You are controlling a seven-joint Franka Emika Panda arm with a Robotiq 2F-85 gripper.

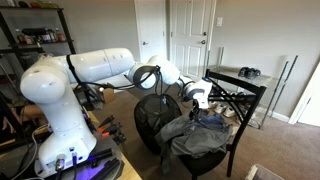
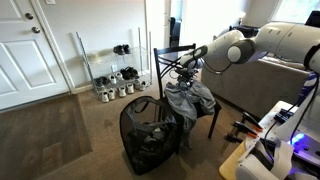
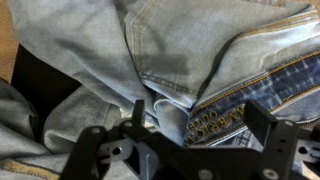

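**Open jaws over denim heap on chair**

The white robot arm (image 1: 100, 65) is reaching out over a black chair (image 2: 172, 52). Its jaws are standing spread to their widest and gripping nothing. A heap of light-blue washed denim jeans (image 3: 150, 50) is lying directly beneath the jaws, close under them. Whether the tips are touching the cloth cannot be told.

The heap is resting on the chair seat, with folds hanging over the front edge (image 2: 188, 98).

Count: one arm, one chair, one round black mesh laundry hamper (image 2: 150, 135) and one wire shoe rack (image 2: 112, 70). The hamper is standing on the carpet just beside the chair. The rack is well apart, against the wall.

The wrist view is showing a darker blue denim piece with yellow stitching (image 3: 270, 85) lying against the pale denim. Whether this is one garment or two cannot be told. The exterior views are giving only a grey-blue pile (image 1: 200, 135), but they are placing the chair and hamper, the latter of which the wrist view is leaving out.
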